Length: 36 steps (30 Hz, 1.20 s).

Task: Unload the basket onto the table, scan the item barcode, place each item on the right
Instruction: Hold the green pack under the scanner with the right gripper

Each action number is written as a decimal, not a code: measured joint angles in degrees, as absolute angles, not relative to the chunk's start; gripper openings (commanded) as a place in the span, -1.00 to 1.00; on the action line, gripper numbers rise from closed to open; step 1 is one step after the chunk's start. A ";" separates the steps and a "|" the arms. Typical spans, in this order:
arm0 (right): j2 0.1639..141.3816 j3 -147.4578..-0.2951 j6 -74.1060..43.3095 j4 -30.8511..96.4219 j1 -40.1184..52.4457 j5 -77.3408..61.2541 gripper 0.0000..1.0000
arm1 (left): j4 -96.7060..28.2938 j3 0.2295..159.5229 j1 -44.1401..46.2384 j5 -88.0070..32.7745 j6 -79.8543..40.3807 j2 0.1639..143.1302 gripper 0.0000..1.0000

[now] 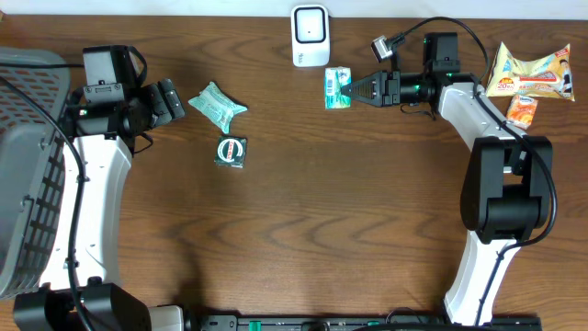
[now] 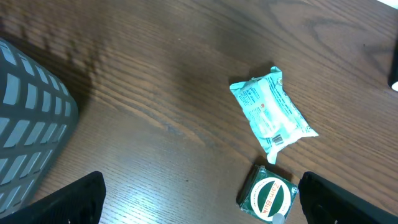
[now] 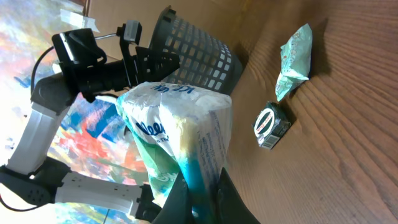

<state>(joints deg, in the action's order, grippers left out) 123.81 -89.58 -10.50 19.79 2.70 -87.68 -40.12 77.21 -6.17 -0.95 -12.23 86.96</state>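
The right gripper (image 1: 356, 89) is clamped on the tissue pack (image 1: 337, 87), holding it just beside the scanner (image 1: 310, 36). Whether the barcode faces the scanner is unclear, so the scan seems still to do. The left gripper (image 1: 175, 99) hangs wide apart and empty near a teal packet (image 1: 217, 102).

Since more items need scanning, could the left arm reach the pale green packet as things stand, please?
Probably yes: the left gripper is open, right beside the pale green packet, with nothing between them.
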 measured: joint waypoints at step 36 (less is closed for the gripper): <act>123.63 -100.01 3.55 30.33 21.85 8.78 -0.98 | -40.12 77.21 -6.17 -0.95 -12.23 86.96 0.95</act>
<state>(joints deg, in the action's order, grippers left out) 123.63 -100.01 3.55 30.33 21.85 8.78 -40.12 77.21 -6.17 -0.95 -12.23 86.96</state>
